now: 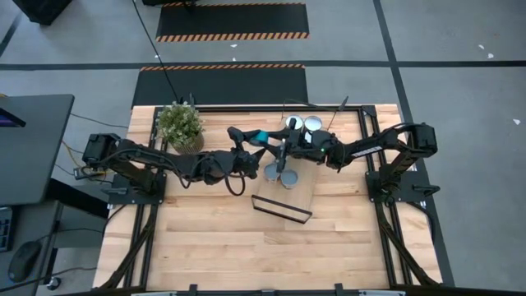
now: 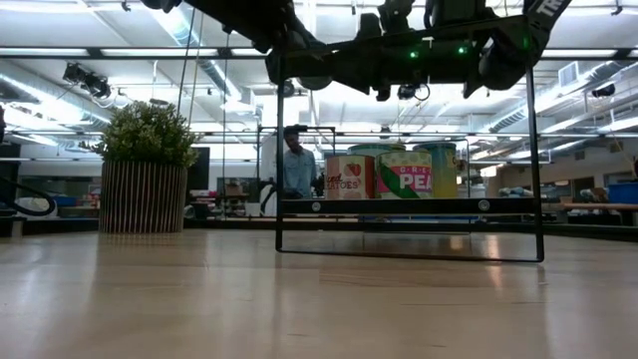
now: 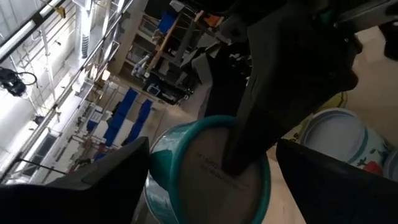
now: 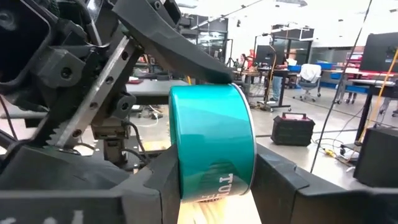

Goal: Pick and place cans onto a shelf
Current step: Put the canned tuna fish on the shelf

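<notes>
Far left on the light wooden tabletop [image 1: 222,247] stands one potted green plant in a slatted round pot [image 1: 180,125], clear of the work.

The left gripper [image 1: 253,141] reaches in from the left. It is clamped on the curved side of a teal short cylindrical tin can [image 1: 260,135], held in the air on its side just left of the shelf's far end.

The right gripper [image 1: 279,151] meets it there with its fingers pressed onto the same can's two flat ends. This looks like a hand-over, so the right arm can set the can down.

Below them is one long light-wood shelf with a black wire frame [image 1: 297,199]. Two silvery-topped cans [image 1: 272,171] stand upright on its middle part, likely already placed. Two more silvery-topped cans [image 1: 293,123] stand on the shelf at its far end.

Count: five cans, one shelf, one plant.
</notes>
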Robot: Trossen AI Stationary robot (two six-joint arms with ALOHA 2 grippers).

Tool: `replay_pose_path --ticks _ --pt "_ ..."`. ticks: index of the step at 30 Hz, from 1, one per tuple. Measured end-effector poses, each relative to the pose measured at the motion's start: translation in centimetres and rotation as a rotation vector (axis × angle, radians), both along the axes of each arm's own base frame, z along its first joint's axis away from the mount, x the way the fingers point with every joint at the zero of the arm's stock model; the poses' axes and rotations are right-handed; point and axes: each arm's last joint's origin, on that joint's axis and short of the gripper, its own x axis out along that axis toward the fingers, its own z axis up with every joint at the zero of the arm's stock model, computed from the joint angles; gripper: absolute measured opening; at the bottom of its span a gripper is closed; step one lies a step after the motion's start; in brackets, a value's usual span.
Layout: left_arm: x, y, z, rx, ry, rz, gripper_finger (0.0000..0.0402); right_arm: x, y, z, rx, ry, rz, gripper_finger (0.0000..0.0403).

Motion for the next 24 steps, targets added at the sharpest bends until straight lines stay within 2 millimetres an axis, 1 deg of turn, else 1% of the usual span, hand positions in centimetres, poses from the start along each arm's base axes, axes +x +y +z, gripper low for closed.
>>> replay_pose_path --ticks 5,10,18,21,24 --pt "0.0 -0.1 0.0 -0.032 -0.019 -0.025 0.0353 -0.4 -0.1 0.4 -0.036 0.047 -0.031 0.0163" --pt "0.0 -0.1 0.0 -0.075 -0.058 -0.012 0.0354 -1.0 -0.3 1.1 -0.055 0.076 -0.081 0.0163" --pt "0.1 0.1 -0.1 -0.161 -0.117 -0.027 0.0355 -2.3 -1.0 1.6 -0.08 0.214 -0.197 0.0163" --pt "0.0 -0.6 -0.1 -0.161 -0.108 -0.04 0.0355 -3.0 -0.9 1.7 -0.098 0.294 -0.216 0.0163" --pt "-0.3 -1.9 -0.2 -0.113 -0.048 -0.076 0.0355 -3.8 -0.8 1.9 -0.116 0.367 -0.26 0.0163"
